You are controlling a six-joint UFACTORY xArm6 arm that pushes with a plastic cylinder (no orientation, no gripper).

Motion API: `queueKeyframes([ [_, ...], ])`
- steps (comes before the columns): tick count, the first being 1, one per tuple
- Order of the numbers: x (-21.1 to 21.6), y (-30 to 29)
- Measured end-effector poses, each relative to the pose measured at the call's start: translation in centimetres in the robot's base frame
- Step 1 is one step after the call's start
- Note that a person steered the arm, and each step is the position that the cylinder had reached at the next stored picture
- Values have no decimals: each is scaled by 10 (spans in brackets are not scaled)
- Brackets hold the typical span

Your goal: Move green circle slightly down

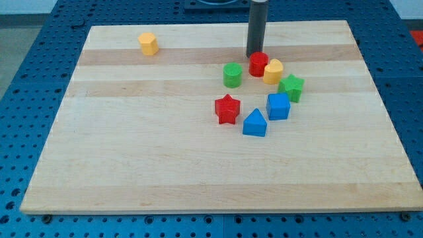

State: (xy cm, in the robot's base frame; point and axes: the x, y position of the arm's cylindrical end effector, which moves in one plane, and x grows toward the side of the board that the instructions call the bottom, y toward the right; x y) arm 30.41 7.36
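The green circle [232,75] is a short green cylinder on the wooden board [132,145], right of the middle and toward the view's top. My tip [254,55] is at the end of the dark rod, up and to the right of the green circle, apart from it, and just above the red cylinder [258,64]. A yellow block [273,71] touches the red cylinder on its right.
A green star [291,87] lies right of the yellow block. A blue cube [278,106], a blue triangle [255,123] and a red star [227,109] lie below the green circle. A yellow hexagon [148,43] sits at the view's top left.
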Motion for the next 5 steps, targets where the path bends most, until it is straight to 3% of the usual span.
queueKeyframes([
  [3, -27, -13],
  [5, -22, -47],
])
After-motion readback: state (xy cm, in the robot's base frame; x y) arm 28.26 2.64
